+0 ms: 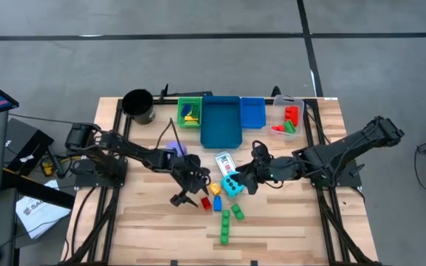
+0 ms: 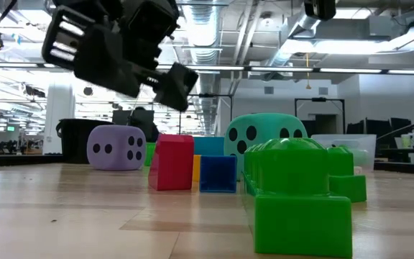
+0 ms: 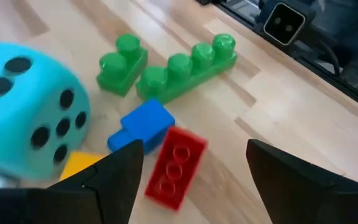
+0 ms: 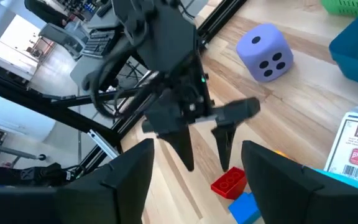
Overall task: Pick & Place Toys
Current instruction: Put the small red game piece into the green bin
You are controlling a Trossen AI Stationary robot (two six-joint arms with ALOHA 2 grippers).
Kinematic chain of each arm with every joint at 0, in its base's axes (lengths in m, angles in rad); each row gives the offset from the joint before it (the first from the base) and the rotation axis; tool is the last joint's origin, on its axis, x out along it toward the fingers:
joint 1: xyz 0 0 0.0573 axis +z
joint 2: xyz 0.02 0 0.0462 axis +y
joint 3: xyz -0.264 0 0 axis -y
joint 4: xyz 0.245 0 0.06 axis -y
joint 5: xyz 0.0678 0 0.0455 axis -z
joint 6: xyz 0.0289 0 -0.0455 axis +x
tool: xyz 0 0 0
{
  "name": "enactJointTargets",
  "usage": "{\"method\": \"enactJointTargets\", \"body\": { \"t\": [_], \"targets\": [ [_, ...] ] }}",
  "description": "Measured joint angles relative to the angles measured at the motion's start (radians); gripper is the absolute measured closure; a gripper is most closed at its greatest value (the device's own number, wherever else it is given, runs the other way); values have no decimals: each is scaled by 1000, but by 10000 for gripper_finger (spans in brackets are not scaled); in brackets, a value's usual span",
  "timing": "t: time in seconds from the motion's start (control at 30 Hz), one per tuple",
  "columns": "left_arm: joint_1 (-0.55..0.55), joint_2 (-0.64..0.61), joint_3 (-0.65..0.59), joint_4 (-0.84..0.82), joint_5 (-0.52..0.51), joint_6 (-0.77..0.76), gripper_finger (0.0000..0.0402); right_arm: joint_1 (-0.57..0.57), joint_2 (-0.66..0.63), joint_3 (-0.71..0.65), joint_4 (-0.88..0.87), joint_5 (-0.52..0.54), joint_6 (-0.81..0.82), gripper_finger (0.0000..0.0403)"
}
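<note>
Left wrist view: fingers spread above red brick

The left gripper (image 3: pixel 194 180) stands wide open and empty, its fingers (image 4: pixel 182 146) pointing down just over the red brick (image 3: pixel 174 166). The right gripper (image 4: pixel 197 183), also open and empty, hovers near the cyan die (image 1: pixel 232 185)

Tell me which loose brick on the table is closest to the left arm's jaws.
The red brick: the open left gripper hangs just above it, while the blue brick, yellow brick and green bricks lie farther off.
</note>
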Motion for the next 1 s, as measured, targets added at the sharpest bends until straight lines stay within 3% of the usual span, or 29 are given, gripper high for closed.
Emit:
{"method": "enactJointTargets", "body": {
  "t": [0.5,1.0],
  "targets": [
    [-34,195,0,116,-53,-8,124,3,0,0,0,0,15,163],
    [-48,215,0,166,-62,-11,124,3,2,0,1,0,16,163]
  ]
}}
